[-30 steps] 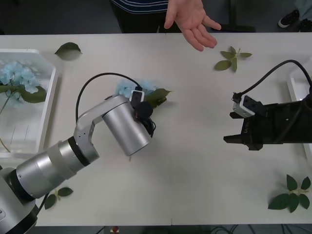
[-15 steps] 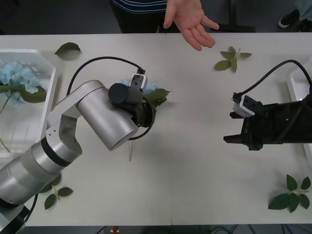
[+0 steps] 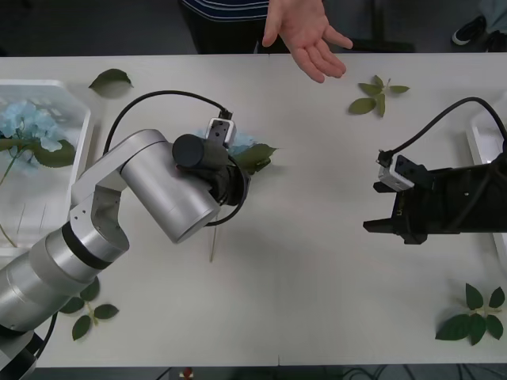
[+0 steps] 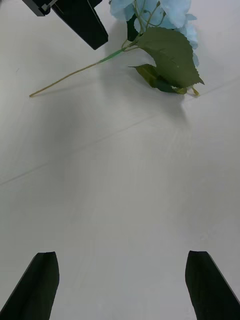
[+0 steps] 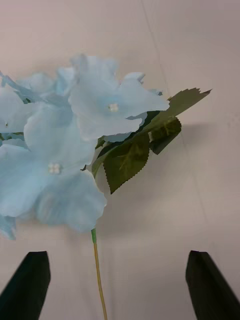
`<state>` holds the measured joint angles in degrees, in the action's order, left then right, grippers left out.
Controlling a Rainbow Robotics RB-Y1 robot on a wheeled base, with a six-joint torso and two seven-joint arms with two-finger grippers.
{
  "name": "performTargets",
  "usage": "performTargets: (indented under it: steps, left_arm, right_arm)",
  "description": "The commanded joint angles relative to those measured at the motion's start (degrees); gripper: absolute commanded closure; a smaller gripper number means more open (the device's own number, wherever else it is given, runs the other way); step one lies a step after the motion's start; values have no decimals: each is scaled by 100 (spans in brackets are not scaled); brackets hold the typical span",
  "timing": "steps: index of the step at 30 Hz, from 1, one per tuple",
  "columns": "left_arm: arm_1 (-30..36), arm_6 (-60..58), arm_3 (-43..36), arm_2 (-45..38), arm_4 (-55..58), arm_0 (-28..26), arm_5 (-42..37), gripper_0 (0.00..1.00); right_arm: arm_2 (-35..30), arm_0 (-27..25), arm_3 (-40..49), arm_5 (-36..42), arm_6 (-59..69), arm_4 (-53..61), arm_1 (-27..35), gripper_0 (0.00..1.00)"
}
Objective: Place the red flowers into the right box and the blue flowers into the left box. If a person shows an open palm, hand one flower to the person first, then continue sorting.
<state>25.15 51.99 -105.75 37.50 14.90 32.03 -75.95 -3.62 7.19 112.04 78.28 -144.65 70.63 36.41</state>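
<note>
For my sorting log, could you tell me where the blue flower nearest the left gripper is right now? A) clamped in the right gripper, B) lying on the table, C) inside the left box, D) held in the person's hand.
B: the blue flower lies on the table, its stem below the open fingers of the left gripper.

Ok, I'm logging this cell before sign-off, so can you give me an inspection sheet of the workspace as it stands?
Surface: white table, no spills seen.
Job's things: one blue flower lies mid-table, stem toward the robot; more blue flowers lie in the left box; the right box barely shows at the edge; open palm held out over the far edge.
Clutter: loose leaf sprigs scattered around the table.
Grippers: left gripper above the mid-table flower's stem, jaws open; right gripper over bare table, jaws open, holding nothing.
Cables: black cable loops over the left wrist, another over the right.
Surroundings: dark floor beyond the table.
</note>
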Motion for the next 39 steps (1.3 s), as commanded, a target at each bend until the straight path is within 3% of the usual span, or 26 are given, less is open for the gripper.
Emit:
performTargets:
  steps: [1,20,39]
  left_arm:
    - [-116,-154,-42,-172,-5,137,-113,0]
    - [-669,-602,1434,82,-102,752,-25,0]
    - [-898,-910,2595,592,-427,866,213,0]
  right_arm:
    - [-51,46,116,-6,-37,12,77,27]
    - [-51,46,116,-6,-37,12,77,26]
    - [-51,46,116,-6,-37,12,77,26]
